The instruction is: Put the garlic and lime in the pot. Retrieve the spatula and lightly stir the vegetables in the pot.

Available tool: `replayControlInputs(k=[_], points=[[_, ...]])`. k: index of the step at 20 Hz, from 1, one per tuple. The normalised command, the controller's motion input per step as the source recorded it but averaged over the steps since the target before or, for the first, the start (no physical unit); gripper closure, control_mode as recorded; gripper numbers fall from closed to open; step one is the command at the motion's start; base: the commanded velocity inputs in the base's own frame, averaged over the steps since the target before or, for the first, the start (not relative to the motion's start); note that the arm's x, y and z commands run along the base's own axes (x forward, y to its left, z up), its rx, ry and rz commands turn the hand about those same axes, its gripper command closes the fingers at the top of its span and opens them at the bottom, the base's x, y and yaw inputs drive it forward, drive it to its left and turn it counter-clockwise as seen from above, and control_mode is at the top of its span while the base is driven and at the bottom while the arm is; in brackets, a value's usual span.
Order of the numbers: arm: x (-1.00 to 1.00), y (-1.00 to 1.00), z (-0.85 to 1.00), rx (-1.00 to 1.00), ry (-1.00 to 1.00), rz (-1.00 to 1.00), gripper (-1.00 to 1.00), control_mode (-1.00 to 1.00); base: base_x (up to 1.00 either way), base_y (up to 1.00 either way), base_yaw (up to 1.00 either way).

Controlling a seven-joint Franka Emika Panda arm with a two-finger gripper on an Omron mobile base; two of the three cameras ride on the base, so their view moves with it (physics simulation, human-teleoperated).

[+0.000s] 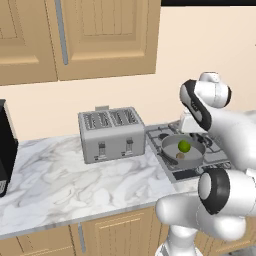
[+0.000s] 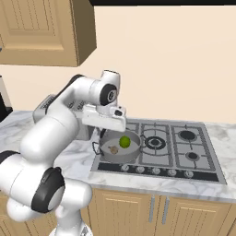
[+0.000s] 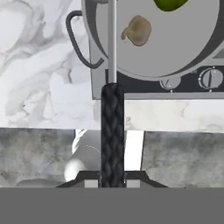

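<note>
Clamped tight in the gripper (image 3: 112, 183), the spatula (image 3: 112, 131) reaches over the pot (image 3: 197, 57) where the garlic (image 3: 137, 30) and lime (image 3: 168, 3) sit, and a hard push could knock them out.

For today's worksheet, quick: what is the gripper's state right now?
Gripper: shut on the spatula, gripped by its black handle.

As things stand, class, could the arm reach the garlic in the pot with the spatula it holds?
Probably yes. The end effector grips the spatula, whose shaft already extends over the pot beside the garlic, with nothing between them.
</note>
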Motion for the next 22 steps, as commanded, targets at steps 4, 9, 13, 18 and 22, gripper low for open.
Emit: replayControlInputs(k=[4, 9, 13, 18, 22], points=[[-0.11, -0.46, 0.0, -0.06, 0.08, 0.21, 1.0, -1.0, 0.0, 0.0, 0.0], [-0.15, -0.43, 0.0, -0.04, 0.02, 0.25, 1.0, -1.0, 0.0, 0.0, 0.0], [-0.14, -0.05, 0.0, 0.0, -0.01, 0.15, 1.0, -1.0, 0.0, 0.0, 0.0], [-0.33, -0.18, 0.0, 0.0, 0.06, 0.0, 1.0, -1.0, 0.0, 0.0, 0.0], [-0.3, -0.19, 0.0, 0.0, 0.19, 0.0, 1.0, -1.0, 0.0, 0.0, 0.0]])
